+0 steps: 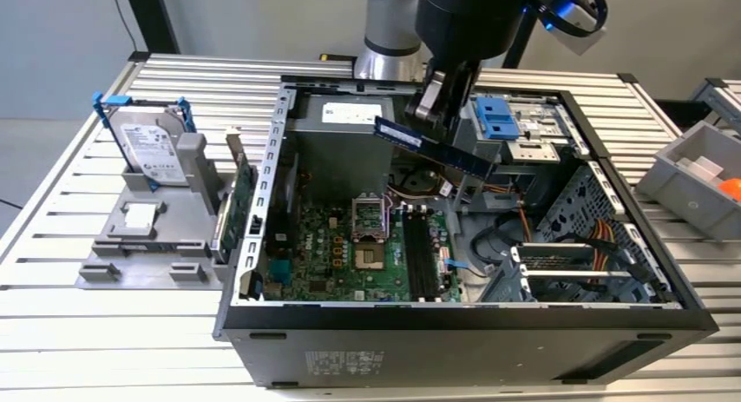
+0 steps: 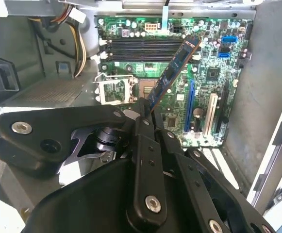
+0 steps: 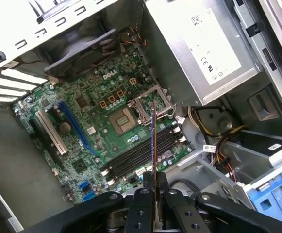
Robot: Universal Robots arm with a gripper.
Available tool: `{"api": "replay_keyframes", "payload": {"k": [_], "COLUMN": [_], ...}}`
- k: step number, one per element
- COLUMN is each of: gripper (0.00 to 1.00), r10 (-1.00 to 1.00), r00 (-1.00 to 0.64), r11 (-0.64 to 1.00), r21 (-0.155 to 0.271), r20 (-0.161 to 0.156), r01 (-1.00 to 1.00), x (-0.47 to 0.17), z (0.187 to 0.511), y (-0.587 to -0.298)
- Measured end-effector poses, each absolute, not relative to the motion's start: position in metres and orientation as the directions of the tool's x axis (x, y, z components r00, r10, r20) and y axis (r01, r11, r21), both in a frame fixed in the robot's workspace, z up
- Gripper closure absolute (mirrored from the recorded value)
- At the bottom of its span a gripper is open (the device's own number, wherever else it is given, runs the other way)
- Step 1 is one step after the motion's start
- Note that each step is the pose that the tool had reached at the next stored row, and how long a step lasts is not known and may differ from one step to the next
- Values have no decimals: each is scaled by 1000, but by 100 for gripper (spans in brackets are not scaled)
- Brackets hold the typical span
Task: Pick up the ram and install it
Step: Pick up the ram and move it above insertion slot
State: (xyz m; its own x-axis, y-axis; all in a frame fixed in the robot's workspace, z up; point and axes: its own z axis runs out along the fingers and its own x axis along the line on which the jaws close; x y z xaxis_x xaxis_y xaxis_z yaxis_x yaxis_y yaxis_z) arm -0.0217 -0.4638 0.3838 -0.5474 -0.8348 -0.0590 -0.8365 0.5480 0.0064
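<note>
Now, gripper (image 1: 431, 115) clamped on ram (image 1: 463, 157), ram tilted, above mobo (image 1: 336, 254), inside PC case (image 1: 463, 332).

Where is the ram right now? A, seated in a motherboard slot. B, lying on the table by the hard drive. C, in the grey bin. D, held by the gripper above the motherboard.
D: the gripper is shut on the ram, which hangs tilted over the motherboard, clear of its slots.

end of ram (image 2: 172, 73) hidden inside hand (image 2: 143, 114), grey bin (image 1: 678, 192) cropped at edge
</note>
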Motion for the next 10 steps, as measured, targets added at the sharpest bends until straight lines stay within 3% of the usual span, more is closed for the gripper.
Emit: {"api": "replay_keyframes", "payload": {"k": [10], "gripper": [100], "r10": [-767], "r00": [-639], "r11": [640], "r21": [6], "r20": [-59], "r01": [-769], "x": [-22], "z": [384], "y": [-464]}}
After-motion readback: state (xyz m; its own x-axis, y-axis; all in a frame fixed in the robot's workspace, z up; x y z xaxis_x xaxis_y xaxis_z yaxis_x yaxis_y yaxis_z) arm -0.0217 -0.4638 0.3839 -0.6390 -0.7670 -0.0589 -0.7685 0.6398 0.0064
